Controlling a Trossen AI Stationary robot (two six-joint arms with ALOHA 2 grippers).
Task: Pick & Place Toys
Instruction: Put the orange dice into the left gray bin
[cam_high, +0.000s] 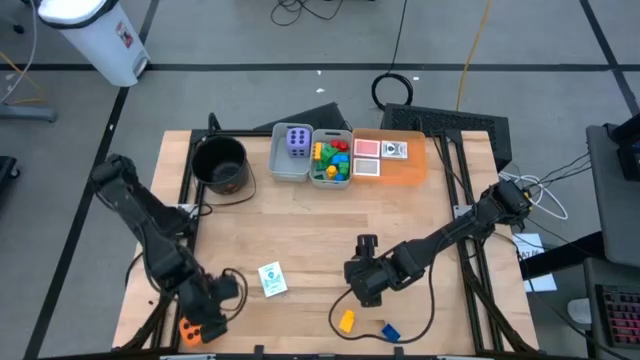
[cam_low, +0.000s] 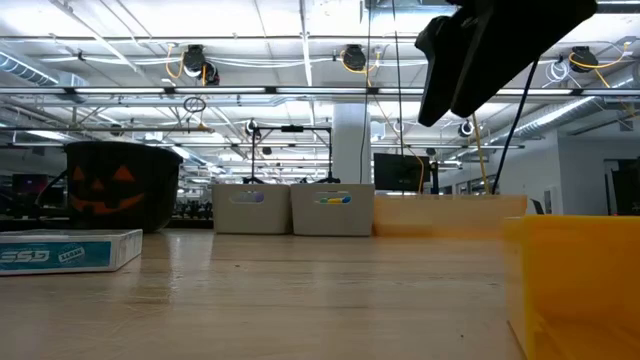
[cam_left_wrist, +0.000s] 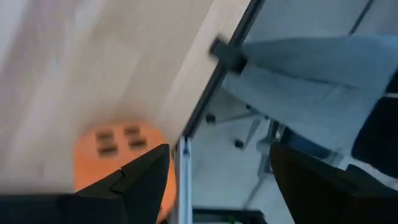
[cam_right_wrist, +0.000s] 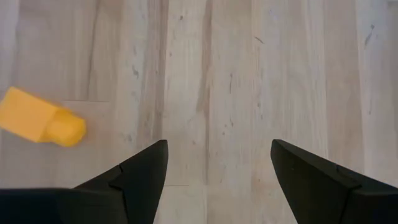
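Note:
An orange die (cam_left_wrist: 115, 155) lies at the table's near left corner, close to the edge. My left gripper (cam_left_wrist: 217, 152) hovers open over it, one finger above the die and the other past the table's edge. Near the front edge lie a yellow brick (cam_right_wrist: 40, 121), a blue brick (cam_high: 390, 331) and a picture card (cam_high: 272, 279). My right gripper (cam_right_wrist: 217, 144) is open above bare wood, just on the far side of the yellow brick (cam_high: 346, 320). At the back, one grey bin (cam_high: 278, 168) holds a purple die (cam_high: 298, 140) and another (cam_high: 332, 182) holds several bricks.
An orange tray (cam_high: 412, 170) with cards stands at the back right beside the bins. A black pumpkin bucket (cam_high: 222, 163) stands at the back left. The table's middle (cam_high: 320, 230) is bare wood. In the low view the yellow brick (cam_low: 575, 285) looms close at the right.

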